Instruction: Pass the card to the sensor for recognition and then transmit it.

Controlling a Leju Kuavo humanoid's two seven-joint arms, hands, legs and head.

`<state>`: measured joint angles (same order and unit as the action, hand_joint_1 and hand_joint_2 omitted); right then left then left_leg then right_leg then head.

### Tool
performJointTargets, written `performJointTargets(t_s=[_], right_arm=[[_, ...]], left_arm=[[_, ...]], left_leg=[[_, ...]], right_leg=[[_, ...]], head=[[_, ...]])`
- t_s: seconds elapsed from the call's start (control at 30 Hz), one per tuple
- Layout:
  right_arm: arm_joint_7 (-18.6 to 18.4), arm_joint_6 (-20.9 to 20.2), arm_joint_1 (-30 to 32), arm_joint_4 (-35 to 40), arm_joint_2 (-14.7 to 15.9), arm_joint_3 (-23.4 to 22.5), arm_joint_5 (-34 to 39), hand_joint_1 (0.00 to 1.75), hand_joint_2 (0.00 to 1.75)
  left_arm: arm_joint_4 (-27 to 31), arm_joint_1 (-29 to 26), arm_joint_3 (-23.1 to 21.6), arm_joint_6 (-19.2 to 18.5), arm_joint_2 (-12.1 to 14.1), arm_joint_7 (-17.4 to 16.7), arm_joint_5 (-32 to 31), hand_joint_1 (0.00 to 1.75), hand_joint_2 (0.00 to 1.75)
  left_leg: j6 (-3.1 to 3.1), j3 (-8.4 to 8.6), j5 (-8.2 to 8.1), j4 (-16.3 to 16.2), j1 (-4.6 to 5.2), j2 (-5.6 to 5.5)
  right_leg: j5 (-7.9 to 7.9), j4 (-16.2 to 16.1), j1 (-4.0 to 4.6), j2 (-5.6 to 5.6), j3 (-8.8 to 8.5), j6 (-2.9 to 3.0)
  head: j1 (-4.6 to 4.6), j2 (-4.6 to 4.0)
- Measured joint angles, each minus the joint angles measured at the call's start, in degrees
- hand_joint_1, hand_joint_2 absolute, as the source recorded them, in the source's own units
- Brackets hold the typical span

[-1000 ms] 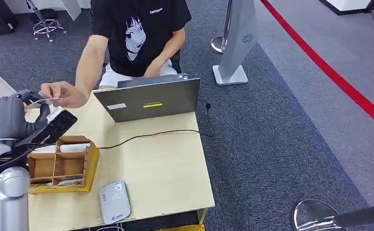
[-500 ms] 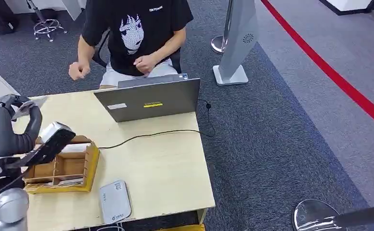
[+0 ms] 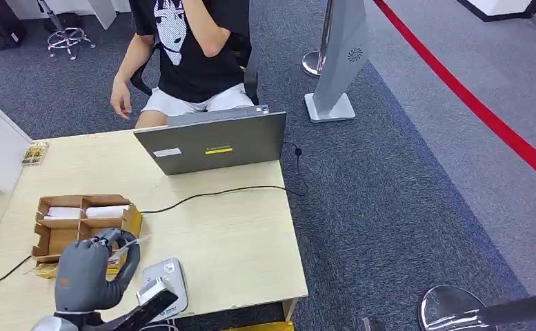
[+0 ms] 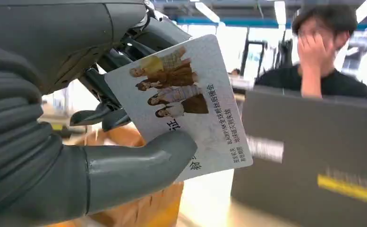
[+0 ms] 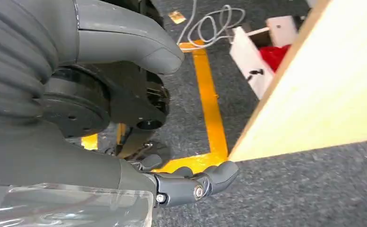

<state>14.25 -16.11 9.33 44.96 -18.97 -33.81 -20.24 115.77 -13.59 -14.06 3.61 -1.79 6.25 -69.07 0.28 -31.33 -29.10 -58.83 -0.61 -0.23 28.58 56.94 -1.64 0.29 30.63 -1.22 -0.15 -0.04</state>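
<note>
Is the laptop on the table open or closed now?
Open. The laptop stands with its grey lid raised toward the robot, its base behind it facing the seated person.

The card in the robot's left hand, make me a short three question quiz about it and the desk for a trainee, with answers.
1. True or false: the left hand holds the card.
2. Which thing lies nearest that hand on the table? A) the laptop B) the white card reader C) the small packet at the far corner
3. Fill in: the cardboard box is split into ____ by dividers.

Key
1. True: thumb and fingers pinch it in the left wrist view.
2. B: the reader sits at the near edge, just beside the hand.
3. Compartments; white items lie in the two far ones.
</note>
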Motion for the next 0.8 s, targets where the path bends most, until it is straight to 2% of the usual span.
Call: performJointTargets(t_s=[0.3, 0.37, 0.47, 0.8], right_arm=[[-0.7, 0.0, 0.6, 1.2, 0.0, 0.6, 1.7, 0.00, 1.75], [-1.3, 0.1, 1.7, 3.0, -0.1, 1.6, 4.2, 0.00, 1.75], [-2.4, 0.2, 3.5, 6.0, -0.4, 3.6, 5.9, 0.00, 1.75], [-3.7, 0.2, 5.0, 8.6, -0.8, 5.1, 8.2, 0.00, 1.75]], left_arm=[[-1.3, -2.6, -1.2, 1.2, -0.1, -0.6, -0.2, 1.75, 1.75], [-2.7, -5.2, -2.4, 2.5, -0.1, -2.6, 0.1, 1.75, 1.75], [-4.2, -7.2, -3.0, 2.4, -0.2, -3.7, 1.2, 1.75, 1.75], [-5.4, -8.2, -2.7, 1.3, -0.6, -5.1, -0.5, 1.75, 1.75]], left_leg=[[0.00, -0.01, 0.00, 0.0, 0.00, 0.00], [0.00, -0.01, 0.00, 0.0, -0.01, 0.00], [0.00, 0.00, 0.01, 0.0, 0.00, -0.01], [0.00, -0.01, 0.00, 0.0, -0.01, -0.01]], right_leg=[[0.00, 0.0, 0.00, 0.00, 0.01, 0.00], [0.00, 0.0, 0.00, -0.02, 0.01, 0.00], [-0.01, 0.0, 0.00, -0.02, -0.03, 0.00], [-0.01, 0.0, 0.00, -0.02, -0.03, 0.00]], head=[[0.00, -0.02], [0.00, -0.02], [0.00, 0.00], [0.00, 0.00]])
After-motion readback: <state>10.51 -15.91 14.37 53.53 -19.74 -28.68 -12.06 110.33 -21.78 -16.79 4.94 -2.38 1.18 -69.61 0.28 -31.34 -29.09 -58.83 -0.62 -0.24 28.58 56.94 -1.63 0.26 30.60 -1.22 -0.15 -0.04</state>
